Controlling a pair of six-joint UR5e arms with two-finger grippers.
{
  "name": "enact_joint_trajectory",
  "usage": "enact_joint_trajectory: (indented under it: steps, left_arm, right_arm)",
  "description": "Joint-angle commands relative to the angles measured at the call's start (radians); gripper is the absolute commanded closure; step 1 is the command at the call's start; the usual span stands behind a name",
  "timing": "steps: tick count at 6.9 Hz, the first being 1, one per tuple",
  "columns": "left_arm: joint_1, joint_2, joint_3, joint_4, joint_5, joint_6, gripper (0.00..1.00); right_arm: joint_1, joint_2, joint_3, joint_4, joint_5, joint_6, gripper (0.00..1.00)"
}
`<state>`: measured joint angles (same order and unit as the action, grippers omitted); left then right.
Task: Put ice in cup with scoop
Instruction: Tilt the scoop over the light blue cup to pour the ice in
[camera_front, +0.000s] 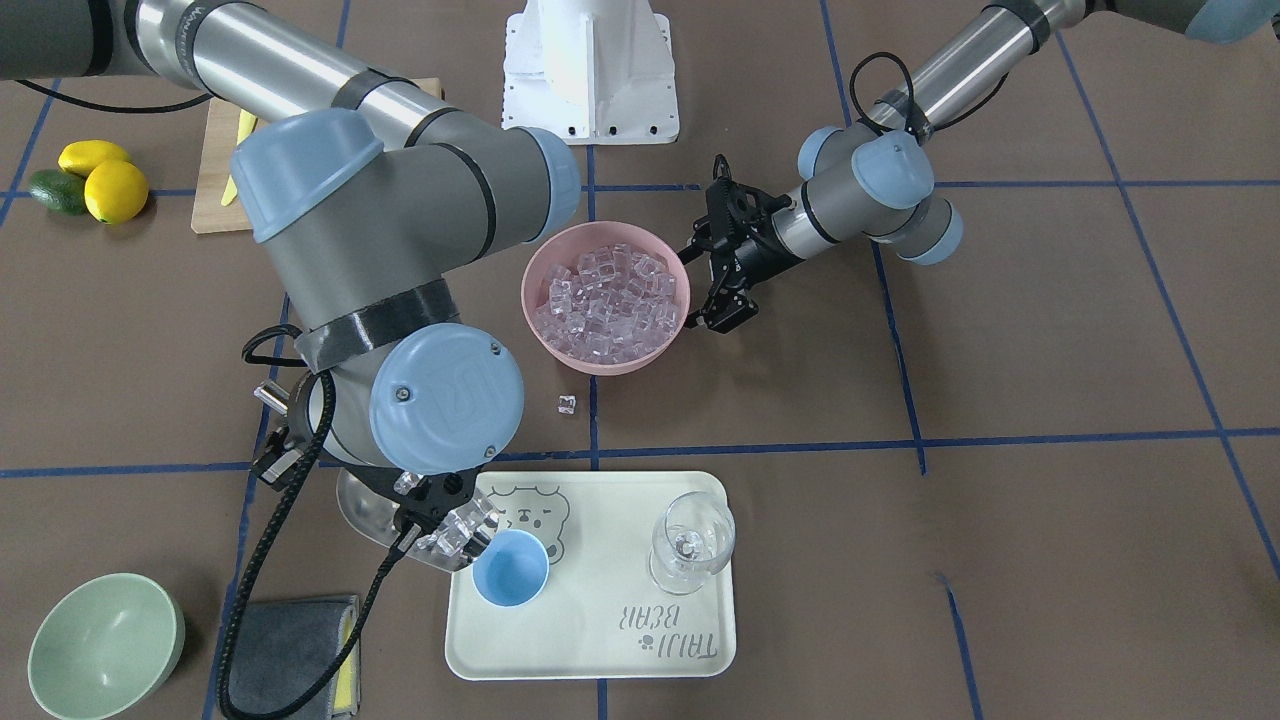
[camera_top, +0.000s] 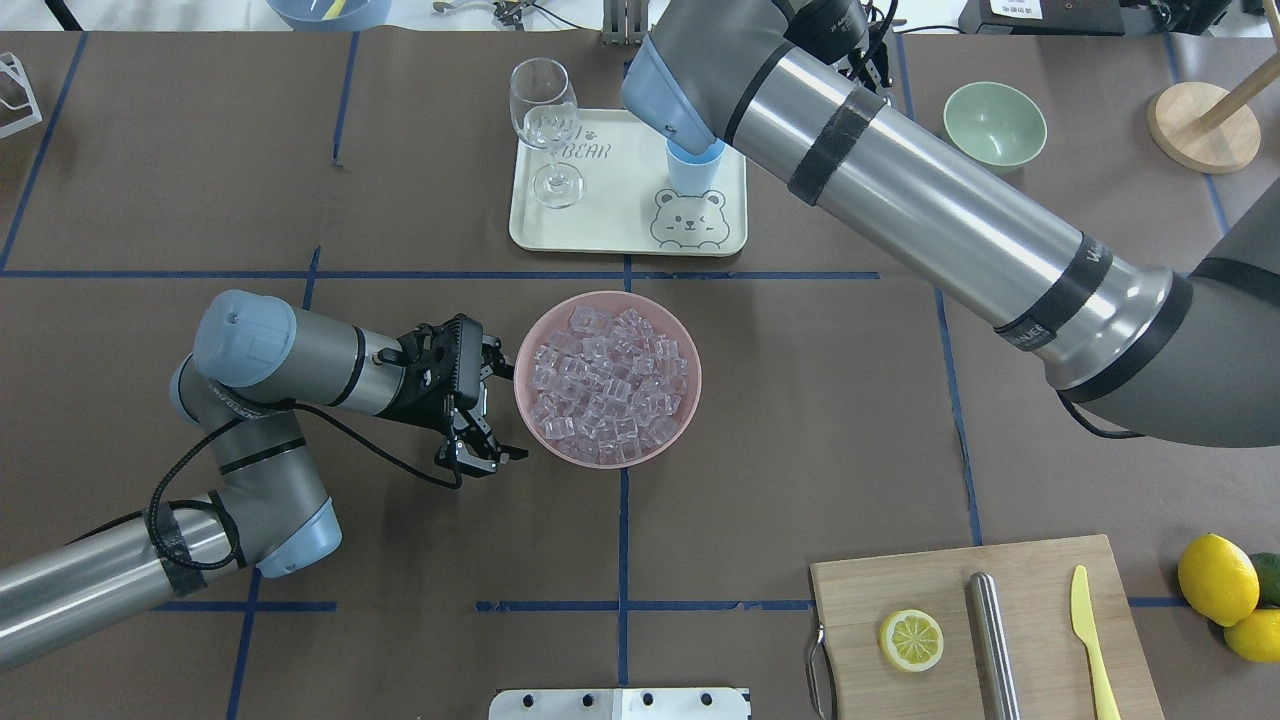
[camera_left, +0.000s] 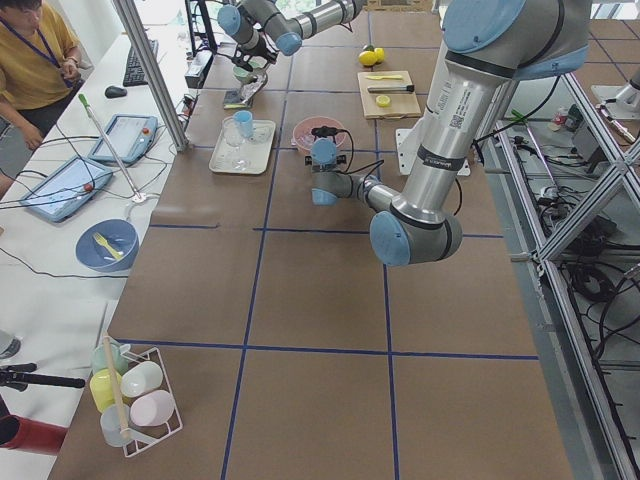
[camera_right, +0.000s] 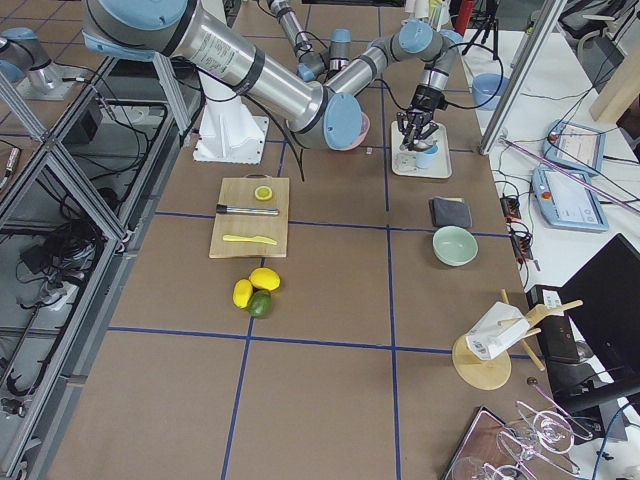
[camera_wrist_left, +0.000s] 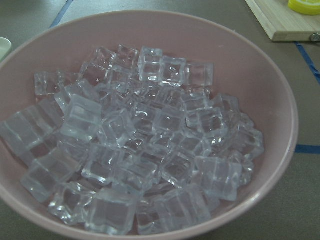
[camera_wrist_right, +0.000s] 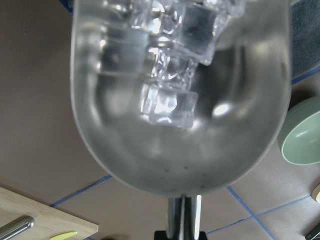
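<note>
The light-blue cup (camera_front: 510, 568) stands on the cream tray (camera_front: 600, 640); the overhead view shows the cup (camera_top: 693, 165) partly under my right arm. My right gripper (camera_front: 430, 500) is shut on the handle of the silver scoop (camera_wrist_right: 165, 160). The scoop (camera_front: 360, 510) hangs just beside the cup's rim with a few ice cubes (camera_front: 455, 530) at its mouth. More ice (camera_top: 605, 385) fills the pink bowl (camera_top: 690, 400). My left gripper (camera_top: 500, 410) stands open at that bowl's side, holding nothing. One loose cube (camera_front: 567, 404) lies on the table.
A clear stemmed glass (camera_front: 690, 545) shares the tray. A pale green bowl (camera_front: 105, 645) and a grey cloth (camera_front: 300, 640) lie near the scoop. A cutting board (camera_top: 985, 630) holds a lemon slice, a steel tube and a yellow knife. Lemons (camera_top: 1215, 578) sit beside it.
</note>
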<state>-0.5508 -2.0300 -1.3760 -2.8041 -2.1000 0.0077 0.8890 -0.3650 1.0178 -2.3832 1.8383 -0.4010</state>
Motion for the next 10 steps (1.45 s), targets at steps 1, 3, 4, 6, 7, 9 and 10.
enact_joint_trajectory:
  steps: [1, 3, 4, 6, 7, 9, 10]
  left_arm:
    - [-0.001, 0.001, 0.000, 0.000, 0.000, 0.000, 0.00]
    - [-0.001, 0.001, 0.000, 0.000, 0.000, 0.000, 0.00]
    - [-0.001, 0.001, -0.002, -0.002, 0.000, 0.000, 0.00]
    - [-0.003, 0.004, -0.002, -0.003, 0.000, 0.000, 0.00]
    - [-0.003, 0.007, -0.002, -0.012, 0.000, 0.000, 0.00]
    - [-0.001, 0.007, -0.002, -0.012, 0.000, 0.000, 0.00]
    - [-0.001, 0.007, -0.002, -0.012, 0.000, 0.000, 0.00]
  right_arm:
    - [-0.007, 0.018, -0.048, -0.008, -0.013, -0.005, 1.00]
    - [-0.019, 0.029, -0.056, -0.017, -0.014, -0.007, 1.00]
    - [-0.016, 0.041, -0.059, -0.030, -0.028, -0.009, 1.00]
    - [-0.013, 0.053, -0.086, -0.033, -0.051, -0.018, 1.00]
    - [-0.013, 0.058, -0.103, -0.051, -0.065, -0.042, 1.00]
    - [-0.013, 0.063, -0.102, -0.079, -0.067, -0.044, 1.00]
    - [-0.013, 0.063, -0.100, -0.079, -0.067, -0.044, 1.00]
